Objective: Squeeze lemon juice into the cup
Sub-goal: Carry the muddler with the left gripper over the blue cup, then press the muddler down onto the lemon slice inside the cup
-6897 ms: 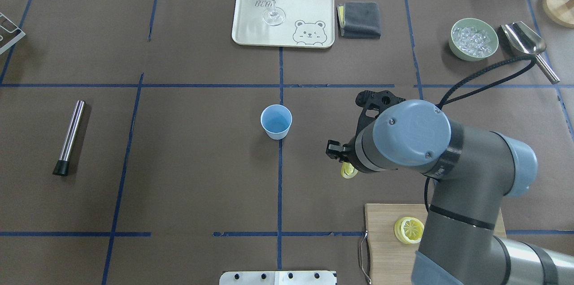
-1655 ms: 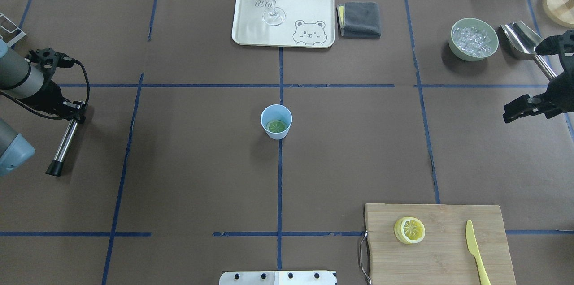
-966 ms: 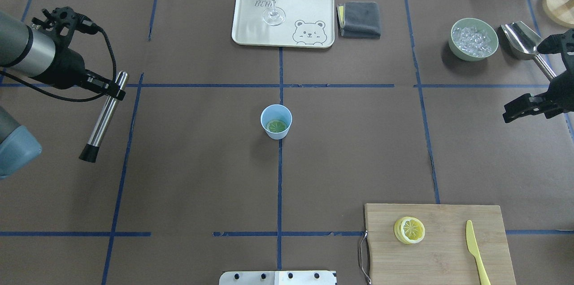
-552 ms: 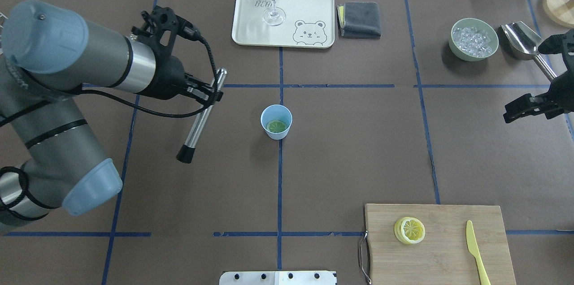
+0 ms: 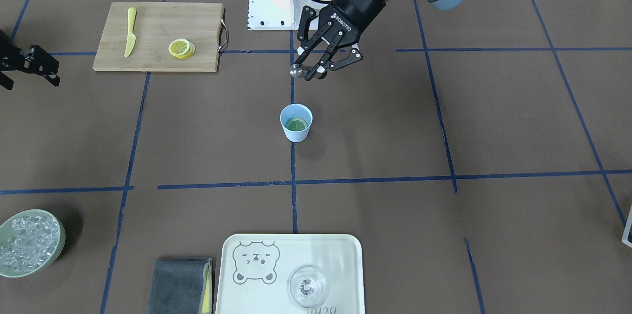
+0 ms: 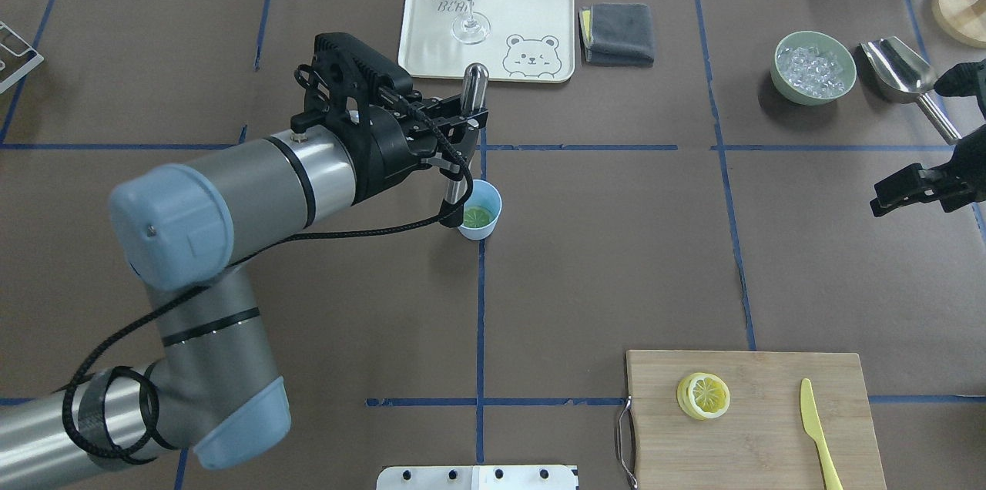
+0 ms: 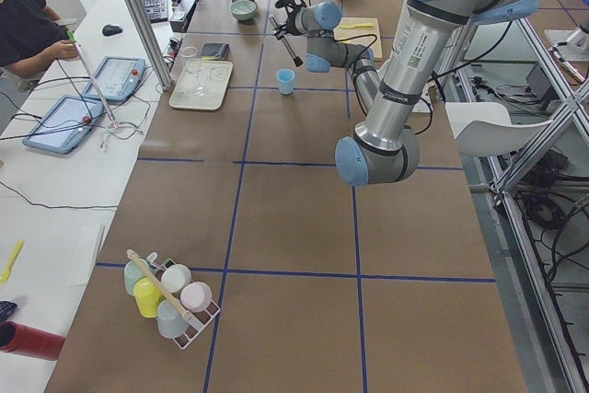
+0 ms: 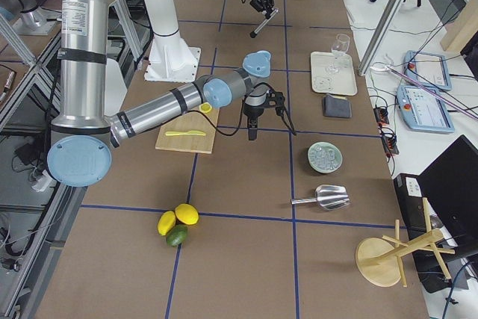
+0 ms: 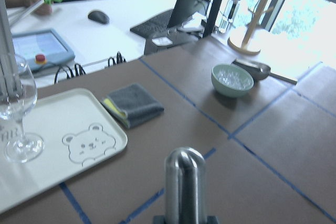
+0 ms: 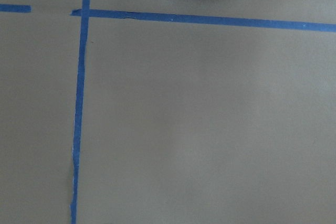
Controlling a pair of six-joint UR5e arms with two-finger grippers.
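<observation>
Lemon slice [image 6: 477, 216] flat at cup [image 5: 296, 135] bottom | left end effector [image 6: 464, 134] clamped on steel muddler [image 6: 459, 189], long axis clearly tilted, black tip near cup's rim, slice below | right end effector [image 5: 49, 72] spread, well apart from cup

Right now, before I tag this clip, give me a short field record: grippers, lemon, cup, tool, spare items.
left gripper: shut on the muddler, clearly tilted
right gripper: open, empty, well inside the table's edge
lemon: one slice lying inside the cup
muddler tip: raised, not yet in the cup
spare slices: stacked on the cutting board
</observation>
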